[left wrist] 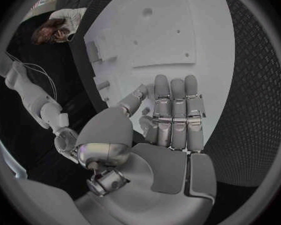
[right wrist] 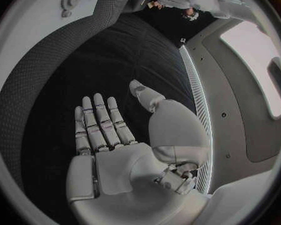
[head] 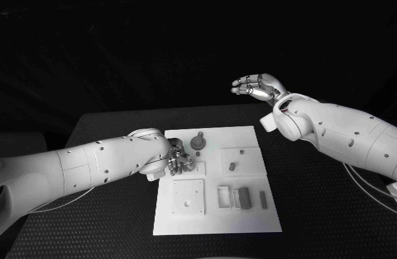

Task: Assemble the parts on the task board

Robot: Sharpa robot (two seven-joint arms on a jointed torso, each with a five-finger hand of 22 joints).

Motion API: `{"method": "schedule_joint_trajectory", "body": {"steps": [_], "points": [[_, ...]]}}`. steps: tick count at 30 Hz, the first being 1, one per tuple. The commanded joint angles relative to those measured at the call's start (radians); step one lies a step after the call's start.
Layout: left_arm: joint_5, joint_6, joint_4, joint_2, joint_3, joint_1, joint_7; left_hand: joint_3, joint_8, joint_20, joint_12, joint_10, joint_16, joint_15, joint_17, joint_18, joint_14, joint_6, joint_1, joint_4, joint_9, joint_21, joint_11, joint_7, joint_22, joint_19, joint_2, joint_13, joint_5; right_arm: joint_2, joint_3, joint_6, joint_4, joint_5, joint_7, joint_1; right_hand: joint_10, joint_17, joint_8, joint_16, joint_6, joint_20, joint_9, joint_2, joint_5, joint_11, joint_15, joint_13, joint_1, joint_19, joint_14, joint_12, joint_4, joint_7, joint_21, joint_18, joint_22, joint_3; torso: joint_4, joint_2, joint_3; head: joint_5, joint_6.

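The white task board [head: 217, 213] lies in the middle of the black table. On it are a round grey part [head: 198, 140] near the far edge, a small grey part [head: 232, 167] on a raised square, and two oblong grey parts [head: 243, 197] near the front. My left hand [head: 179, 161] hangs over the board's left edge, fingers pointing down. In the left wrist view its fingers [left wrist: 175, 116] are straight and side by side above the board [left wrist: 203, 30], holding a small part. My right hand [head: 257, 87] is raised beyond the table's far edge, fingers [right wrist: 98, 122] spread and empty.
A raised square plate [head: 189, 197] with a hole sits at the board's front left, just below my left hand. Another raised square [head: 245, 155] is at mid right. Black table surface [head: 322, 213] surrounds the board on all sides.
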Motion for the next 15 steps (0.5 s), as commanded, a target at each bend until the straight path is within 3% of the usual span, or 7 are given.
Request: {"method": "schedule_joint_trajectory", "body": {"steps": [1, 15], "points": [[0.015, 0.01, 0.004, 0.004, 0.0, -0.001, 0.006, 0.007, 0.002, -0.005, 0.004, -0.012, 0.004, 0.001, -0.002, -0.005, -0.005, 0.067, -0.002, -0.002, 0.002, 0.003, -0.012, -0.059, 0.001, -0.001, 0.009, 0.001, 0.006, 0.001, 0.001, 0.017, 0.0, -0.007, 0.008, 0.0, 0.006, -0.002, 0.006, -0.005, -0.008, 0.003, -0.001, 0.005, -0.005, -0.001, 0.001, -0.002, -0.004, -0.008, 0.004, -0.005, 0.0, 0.067, -0.007, -0.016, 0.001, -0.006, -0.0002, 0.0, 0.0, -0.001, 0.0], [0.019, 0.003, -0.004, 0.007, 0.0, -0.001, 0.007, 0.008, 0.002, -0.004, 0.005, -0.013, 0.007, 0.001, -0.005, -0.005, -0.007, 0.067, -0.002, -0.002, 0.003, 0.003, -0.011, -0.059, 0.004, -0.001, 0.008, 0.002, 0.006, 0.001, 0.001, 0.019, 0.0, -0.007, 0.007, 0.0, 0.007, -0.002, 0.007, -0.006, -0.008, 0.003, -0.002, 0.005, -0.005, -0.001, 0.002, -0.003, -0.004, -0.008, 0.003, -0.006, 0.0, 0.067, -0.007, -0.016, 0.002, -0.007, 0.0004, 0.0, 0.0002, -0.001, 0.001]]}}
